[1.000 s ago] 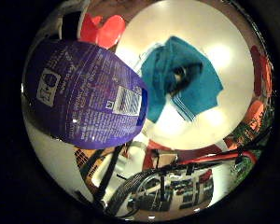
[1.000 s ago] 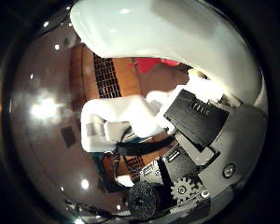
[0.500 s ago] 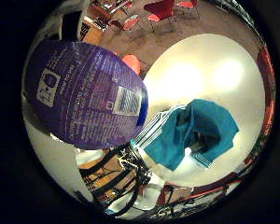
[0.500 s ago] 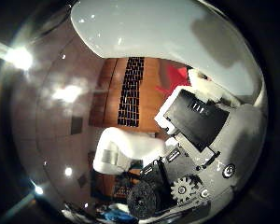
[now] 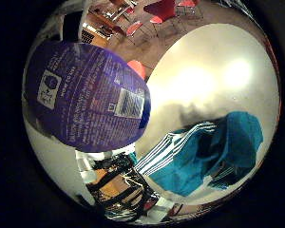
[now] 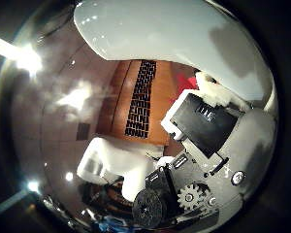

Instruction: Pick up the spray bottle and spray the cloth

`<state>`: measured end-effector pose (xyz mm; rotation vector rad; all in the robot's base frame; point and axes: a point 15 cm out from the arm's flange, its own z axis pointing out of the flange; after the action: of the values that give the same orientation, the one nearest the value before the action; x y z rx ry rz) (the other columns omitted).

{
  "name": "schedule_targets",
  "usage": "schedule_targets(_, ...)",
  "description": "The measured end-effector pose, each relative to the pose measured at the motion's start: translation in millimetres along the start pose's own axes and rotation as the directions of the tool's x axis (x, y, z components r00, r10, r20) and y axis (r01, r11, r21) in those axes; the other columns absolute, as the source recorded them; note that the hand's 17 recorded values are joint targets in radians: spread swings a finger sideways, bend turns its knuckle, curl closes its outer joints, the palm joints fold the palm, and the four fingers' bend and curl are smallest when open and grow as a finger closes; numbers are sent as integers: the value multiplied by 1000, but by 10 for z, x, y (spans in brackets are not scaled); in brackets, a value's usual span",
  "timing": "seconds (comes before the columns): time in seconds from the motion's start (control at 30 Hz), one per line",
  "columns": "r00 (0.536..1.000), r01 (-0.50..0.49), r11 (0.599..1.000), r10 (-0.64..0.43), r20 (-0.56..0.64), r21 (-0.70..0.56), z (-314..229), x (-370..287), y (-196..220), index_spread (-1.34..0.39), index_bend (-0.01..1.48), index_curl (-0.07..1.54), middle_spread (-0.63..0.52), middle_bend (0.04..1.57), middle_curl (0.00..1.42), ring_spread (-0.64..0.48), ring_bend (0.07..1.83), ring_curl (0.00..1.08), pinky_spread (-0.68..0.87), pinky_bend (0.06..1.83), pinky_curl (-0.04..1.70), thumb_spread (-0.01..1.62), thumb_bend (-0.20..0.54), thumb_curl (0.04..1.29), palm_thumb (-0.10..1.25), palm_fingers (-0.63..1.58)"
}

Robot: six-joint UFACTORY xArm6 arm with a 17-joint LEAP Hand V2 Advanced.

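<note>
Spray bottle (image 5: 85,97): close against palm, fingers of the hand (image 6: 203,160) curled round it.
Cloth (image 5: 204,152): teal, striped, crumpled on white table (image 5: 204,80).
Beyond: red chairs (image 5: 159,9).

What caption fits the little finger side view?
Purple-labelled spray bottle close to the palm, above a teal striped cloth on the white table.

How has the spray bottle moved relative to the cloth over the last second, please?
Yes: the spray bottle, close to the palm, has come nearer the teal cloth, which lies on the white table.
</note>
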<state>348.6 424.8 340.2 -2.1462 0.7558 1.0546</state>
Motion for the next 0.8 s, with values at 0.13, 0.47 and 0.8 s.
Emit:
schedule_targets(0.13, 1000, -12, 1000, 12, 0, -3, 48, 144, 72, -209, 1110, 796, -77, 1375, 650, -157, 1493, 596, -214, 972, 1333, 470, -22, 949, 1009, 1174)
schedule_targets(0.47, 1000, 5, 1000, -5, 10, 25, 164, 457, 157, -199, 1116, 799, -77, 1366, 649, -157, 1484, 594, -222, 953, 1304, 442, -22, 956, 1003, 1175)
schedule_targets(0.8, 999, 25, 997, -26, 20, 71, 395, 662, 261, -198, 1116, 797, -78, 1360, 651, -156, 1477, 589, -236, 950, 1260, 433, -25, 957, 997, 1179)
